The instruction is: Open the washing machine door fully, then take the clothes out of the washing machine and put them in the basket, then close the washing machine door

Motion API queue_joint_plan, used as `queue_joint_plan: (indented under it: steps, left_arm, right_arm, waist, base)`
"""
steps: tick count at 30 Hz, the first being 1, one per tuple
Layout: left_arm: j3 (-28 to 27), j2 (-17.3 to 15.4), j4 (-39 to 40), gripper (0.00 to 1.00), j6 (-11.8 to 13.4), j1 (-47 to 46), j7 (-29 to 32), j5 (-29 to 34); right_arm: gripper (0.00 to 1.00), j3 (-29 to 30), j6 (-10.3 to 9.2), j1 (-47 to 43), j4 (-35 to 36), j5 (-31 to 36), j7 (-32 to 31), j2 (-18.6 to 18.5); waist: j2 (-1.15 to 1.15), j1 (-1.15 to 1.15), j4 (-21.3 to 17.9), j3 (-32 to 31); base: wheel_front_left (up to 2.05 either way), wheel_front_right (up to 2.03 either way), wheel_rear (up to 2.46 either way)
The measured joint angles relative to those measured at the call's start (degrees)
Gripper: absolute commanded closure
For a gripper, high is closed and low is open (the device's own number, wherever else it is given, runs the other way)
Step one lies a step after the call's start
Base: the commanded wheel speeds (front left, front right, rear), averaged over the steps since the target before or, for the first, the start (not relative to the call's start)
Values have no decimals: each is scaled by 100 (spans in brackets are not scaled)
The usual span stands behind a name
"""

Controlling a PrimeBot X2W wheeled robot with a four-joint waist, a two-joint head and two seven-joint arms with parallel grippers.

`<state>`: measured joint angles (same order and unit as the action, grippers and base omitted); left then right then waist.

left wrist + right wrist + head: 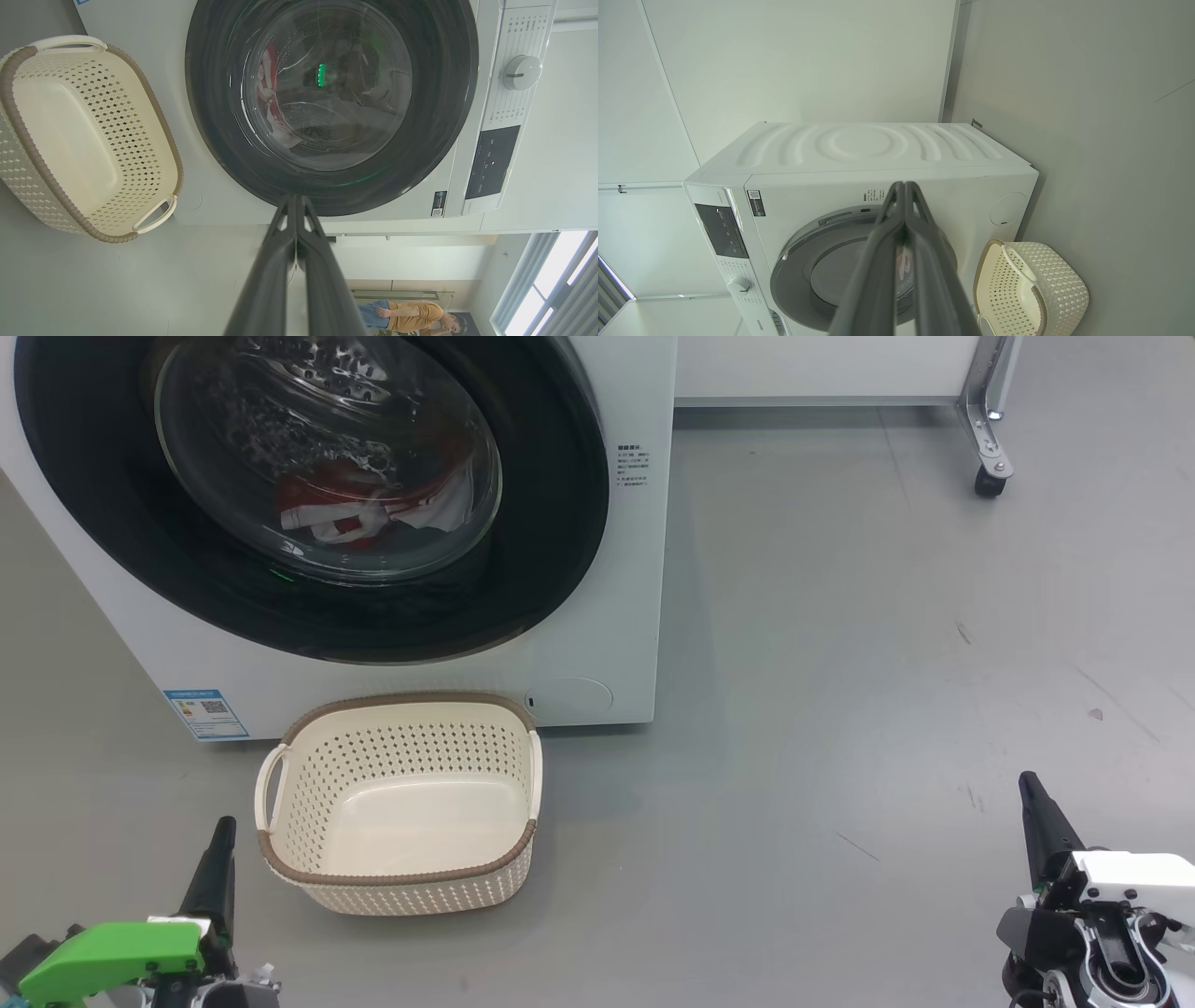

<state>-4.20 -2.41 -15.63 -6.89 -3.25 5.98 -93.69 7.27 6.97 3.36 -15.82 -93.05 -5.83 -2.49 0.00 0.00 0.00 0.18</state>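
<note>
At the lower left of the head view, the left arm's fingers (pixel 217 868) are pressed together on nothing and hang low over the floor (pixel 887 663), just beside the basket (pixel 401 880). The basket is empty and stands on the floor close against the foot of the washing machine (pixel 597 644). Above it the washing machine door (pixel 93 523) is shut flat in its frame, and the clothes (pixel 345 499) lie behind the glass, red and white in the bottom of the drum. I judge that the first step, opening the door, is not yet begun. The next move calls for one arm to rise to the black rim and find a hold, though the frames do not plainly show where the door catches. To the right the grey floor is smooth and scuffed, with a castor (pixel 991 481) on a metal leg at the back. At the lower right, the right arm's fingers (pixel 1041 821) are likewise clenched and empty, well apart from the machine.
</note>
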Motion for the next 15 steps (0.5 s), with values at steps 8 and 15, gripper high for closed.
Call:
queue_joint_plan:
  steps: [8, 15]
  left_arm:
    - [0, 0, 0, 100, 0, 0, 0, 0]
    - [-1, 1, -1, 100, 0, 0, 0, 0]
  right_arm:
    - [100, 1, 0, 0, 0, 0, -1, 0]
    - [100, 1, 0, 0, 0, 0, -1, 0]
  waist:
    - [0, 0, 0, 0]
    - [0, 0, 0, 0]
  base:
    - [0, 0, 0]
    - [0, 0, 0]
